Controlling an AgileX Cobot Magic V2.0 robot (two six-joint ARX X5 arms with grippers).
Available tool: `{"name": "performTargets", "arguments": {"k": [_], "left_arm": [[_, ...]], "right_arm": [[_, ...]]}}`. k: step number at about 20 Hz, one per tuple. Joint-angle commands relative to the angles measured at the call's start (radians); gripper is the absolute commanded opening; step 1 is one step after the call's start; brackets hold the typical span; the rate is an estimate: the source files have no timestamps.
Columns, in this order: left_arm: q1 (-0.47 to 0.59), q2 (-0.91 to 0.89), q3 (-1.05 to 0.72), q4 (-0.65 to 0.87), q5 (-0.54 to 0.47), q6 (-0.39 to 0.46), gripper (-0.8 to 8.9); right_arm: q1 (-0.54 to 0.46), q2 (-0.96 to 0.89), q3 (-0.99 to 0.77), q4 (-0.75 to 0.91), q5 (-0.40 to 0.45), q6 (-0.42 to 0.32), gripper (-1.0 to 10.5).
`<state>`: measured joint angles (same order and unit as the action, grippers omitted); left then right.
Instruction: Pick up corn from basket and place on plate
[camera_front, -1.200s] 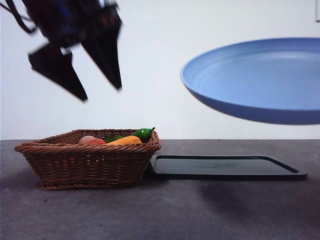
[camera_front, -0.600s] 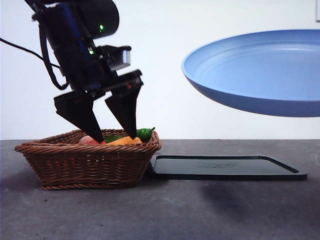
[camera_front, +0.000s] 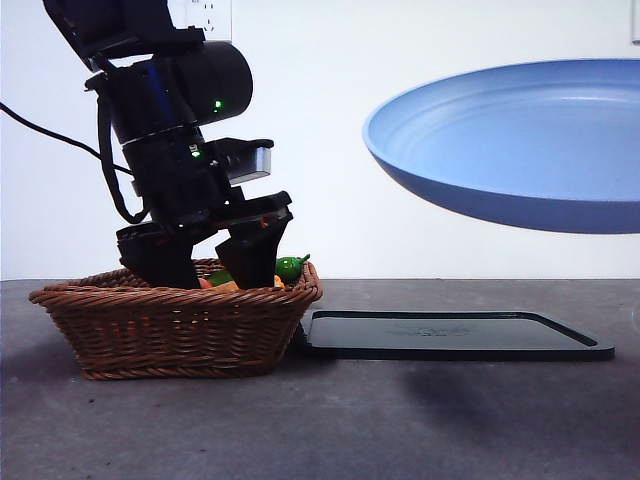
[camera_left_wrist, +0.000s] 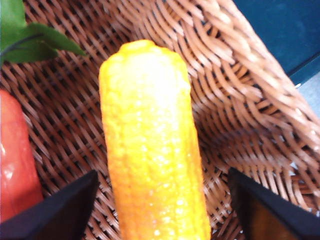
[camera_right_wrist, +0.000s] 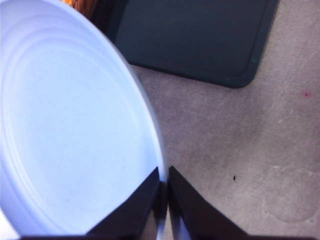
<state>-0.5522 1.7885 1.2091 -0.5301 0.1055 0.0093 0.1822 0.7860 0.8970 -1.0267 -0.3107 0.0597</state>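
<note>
Since a moment ago, my left claw (camera_front: 205, 268) has been sinking from above the basket (camera_front: 175, 325) down past its braided rim. Its jaws are standing wide open, straddling the corn (camera_left_wrist: 152, 145), which is lying on the wicker floor between a red fruit (camera_left_wrist: 15, 160) and the basket's wall, untouched. A green pepper (camera_front: 288, 267) is peeking over the rim. My right claw (camera_right_wrist: 164, 200) is pinching the blue plate (camera_front: 520, 150) by its edge, holding it aloft over the black tray (camera_front: 450, 335) beside the basket on the desk (camera_front: 400, 420).
</note>
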Motion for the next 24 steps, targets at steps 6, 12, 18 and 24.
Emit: {"name": "performTargets", "arguments": {"k": [6, 12, 18, 24], "left_arm": [[-0.009, 0.018, 0.024, 0.003, -0.003, 0.000, 2.22], [0.003, -0.026, 0.056, -0.039, -0.002, -0.014, 2.17], [-0.002, -0.211, 0.127, -0.077, 0.013, -0.025, 2.17], [-0.078, -0.361, 0.129, -0.075, 0.250, -0.079, 2.17]], "right_arm": [[0.001, 0.003, 0.016, 0.032, -0.006, 0.015, 0.0], [0.001, 0.004, 0.016, 0.039, -0.006, 0.035, 0.0], [0.001, 0.078, 0.016, 0.060, -0.006, 0.076, 0.0], [0.000, 0.298, 0.016, 0.161, -0.090, 0.157, 0.0]]}}
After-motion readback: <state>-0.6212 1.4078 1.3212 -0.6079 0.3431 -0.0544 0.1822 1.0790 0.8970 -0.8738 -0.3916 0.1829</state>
